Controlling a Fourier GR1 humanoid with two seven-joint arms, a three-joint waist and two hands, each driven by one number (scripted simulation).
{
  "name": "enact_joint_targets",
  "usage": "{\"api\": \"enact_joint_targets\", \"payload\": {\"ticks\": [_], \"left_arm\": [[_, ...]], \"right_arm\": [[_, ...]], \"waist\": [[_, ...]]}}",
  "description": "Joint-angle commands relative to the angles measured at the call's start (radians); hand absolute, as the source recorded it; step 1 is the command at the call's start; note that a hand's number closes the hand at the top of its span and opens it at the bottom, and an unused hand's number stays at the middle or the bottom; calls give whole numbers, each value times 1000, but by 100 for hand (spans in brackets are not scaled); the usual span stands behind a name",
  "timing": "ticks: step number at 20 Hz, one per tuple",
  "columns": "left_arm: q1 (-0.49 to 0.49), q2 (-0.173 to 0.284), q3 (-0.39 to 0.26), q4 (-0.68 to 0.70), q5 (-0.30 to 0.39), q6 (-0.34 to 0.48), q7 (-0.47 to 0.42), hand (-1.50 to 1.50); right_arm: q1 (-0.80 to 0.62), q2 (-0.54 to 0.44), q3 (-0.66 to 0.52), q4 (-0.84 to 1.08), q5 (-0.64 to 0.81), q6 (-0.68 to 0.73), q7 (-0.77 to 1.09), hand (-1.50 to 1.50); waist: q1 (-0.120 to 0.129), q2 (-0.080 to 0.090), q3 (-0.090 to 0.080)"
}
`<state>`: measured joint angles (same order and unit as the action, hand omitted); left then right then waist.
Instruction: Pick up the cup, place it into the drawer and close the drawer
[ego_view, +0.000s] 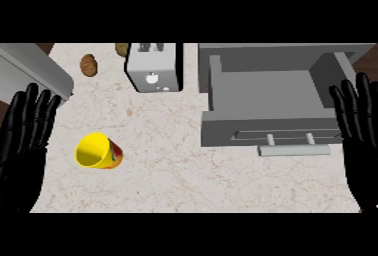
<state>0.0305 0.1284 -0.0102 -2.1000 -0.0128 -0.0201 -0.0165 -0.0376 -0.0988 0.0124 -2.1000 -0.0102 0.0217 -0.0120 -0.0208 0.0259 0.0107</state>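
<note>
Cup (97, 150): yellow, with red on its outer wall, on the marble counter (184, 175), tilted so its open mouth faces up and toward the view's left. Well to the left of the drawer (266, 100) and below its front edge in the view, nothing touching it. The drawer is grey, pulled open, inside bare as far as visible; its front panel faces the lower edge, and the handle bar (294, 150) sticks out from that panel on two short posts. Left hand (26, 135): at the view's left edge, far from the drawer, just left of the cup with a gap between, fingers straight and spread apart, pointing up, holding nothing. Right hand (360, 130): at the view's right edge, overlapping the drawer's right wall in the view, fingers straight and apart, pointing up, holding nothing. Toaster (153, 67): grey, just left of the drawer's back part, a strip of counter between them. Two brown potato-like items left of the toaster: one (88, 65) well apart from it, the other (122, 49) right at its top-left corner.
</note>
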Motion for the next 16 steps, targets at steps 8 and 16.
{"api": "enact_joint_targets", "payload": {"ticks": [8,16], "left_arm": [[34,40,144,116,425,-170,114,-150],[-14,95,249,324,482,-289,41,-150]], "right_arm": [[52,-47,9,47,-47,87,67,-150],[-4,-56,-37,80,-84,121,90,-150]], "waist": [[26,-22,-12],[19,-26,-11]]}}
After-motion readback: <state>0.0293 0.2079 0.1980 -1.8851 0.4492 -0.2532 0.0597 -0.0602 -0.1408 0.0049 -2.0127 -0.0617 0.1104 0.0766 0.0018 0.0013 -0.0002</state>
